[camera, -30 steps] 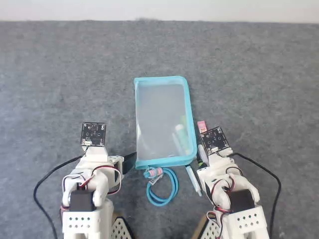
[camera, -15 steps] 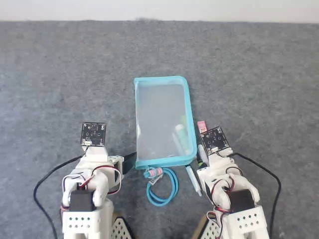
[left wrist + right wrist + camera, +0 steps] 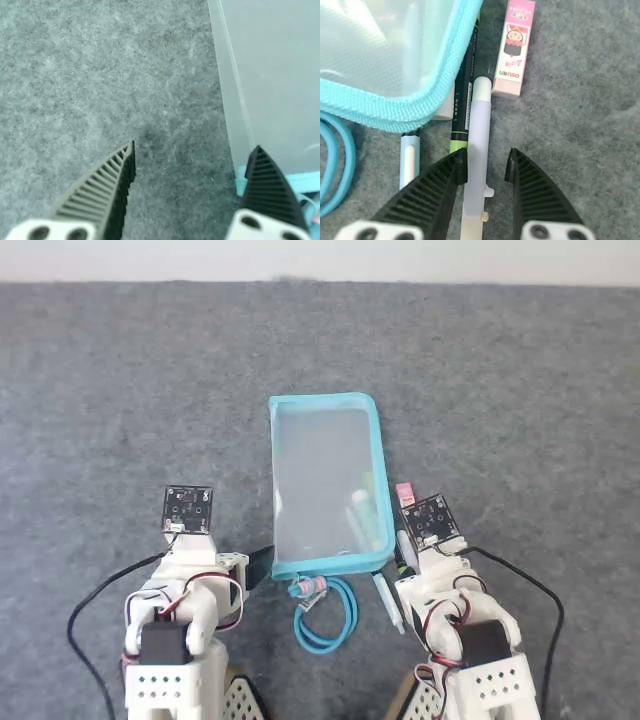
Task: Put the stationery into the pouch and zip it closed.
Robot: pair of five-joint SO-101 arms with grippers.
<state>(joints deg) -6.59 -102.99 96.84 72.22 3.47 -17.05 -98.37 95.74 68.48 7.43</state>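
Note:
A translucent pouch (image 3: 325, 485) with a cyan zip border lies flat mid-table, with green stationery (image 3: 366, 510) inside its near right corner. Beside its right edge lie a pink eraser (image 3: 514, 47), a dark marker (image 3: 465, 95), a pale lavender pen (image 3: 479, 130) and a light blue pen (image 3: 410, 160). My right gripper (image 3: 487, 156) is open and low over the table, its fingers either side of the lavender pen. My left gripper (image 3: 195, 150) is open at the pouch's near left corner (image 3: 235, 125), one finger over the grey mat and the other over the pouch's edge.
A cyan cord loop (image 3: 325, 615) with a small pink charm lies just in front of the pouch between the two arms. Grey felt mat (image 3: 120, 390) covers the table with free room left, right and behind the pouch.

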